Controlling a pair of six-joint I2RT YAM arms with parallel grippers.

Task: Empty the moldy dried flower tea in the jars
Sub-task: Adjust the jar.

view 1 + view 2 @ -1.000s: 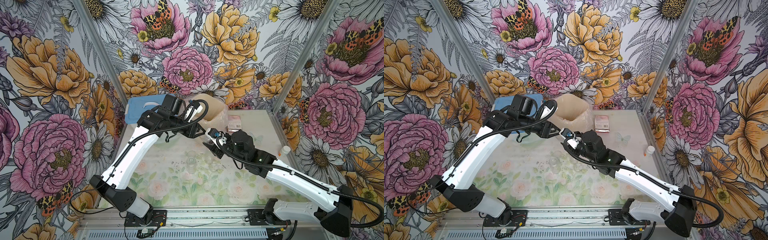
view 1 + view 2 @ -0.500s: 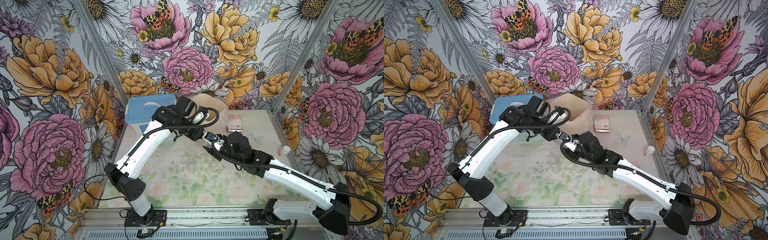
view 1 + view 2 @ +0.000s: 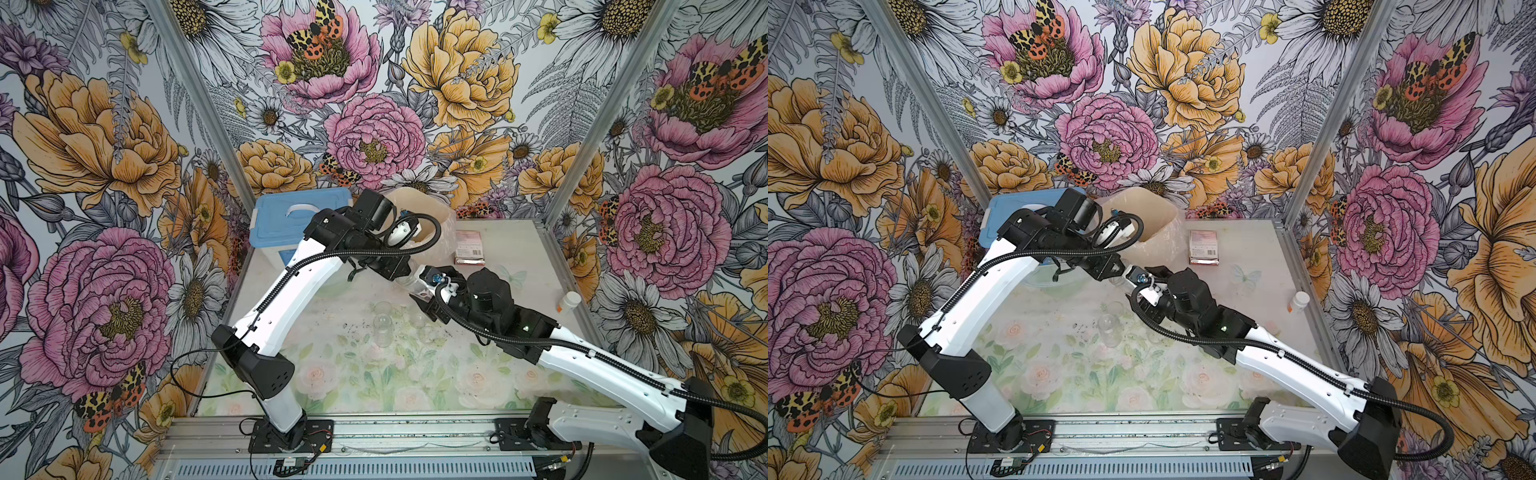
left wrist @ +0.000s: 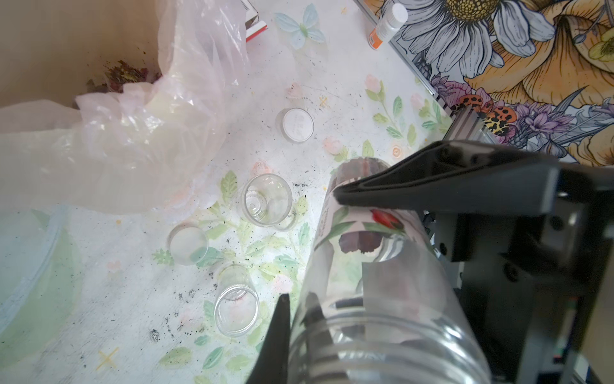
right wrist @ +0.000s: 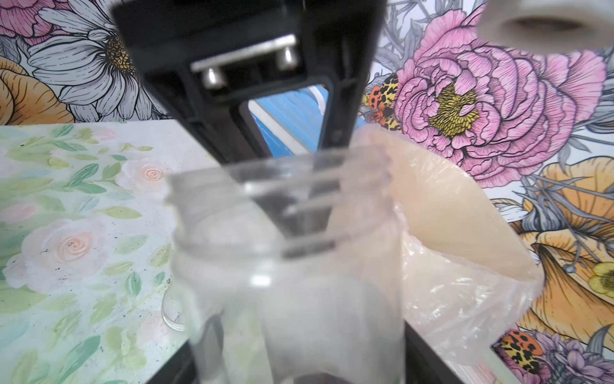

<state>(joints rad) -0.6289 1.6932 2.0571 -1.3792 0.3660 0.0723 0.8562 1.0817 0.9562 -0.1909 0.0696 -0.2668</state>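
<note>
Left gripper pinched shut on the threaded rim of the labelled jar, held off the counter just beside the bin. Long axis runs gripper to gripper: mouth end on the bin side, base end away, inside the right gripper, jaws clamped or loose, cannot tell. Left wrist view alone shows tea heaped inside the bin; top views have an arm across it.

We can read no word or number. The labelled jar shows a printed red rosebud and blurred type. The marks on the white lid and on the packet, at one o'clock on the table, are illegible.
</note>
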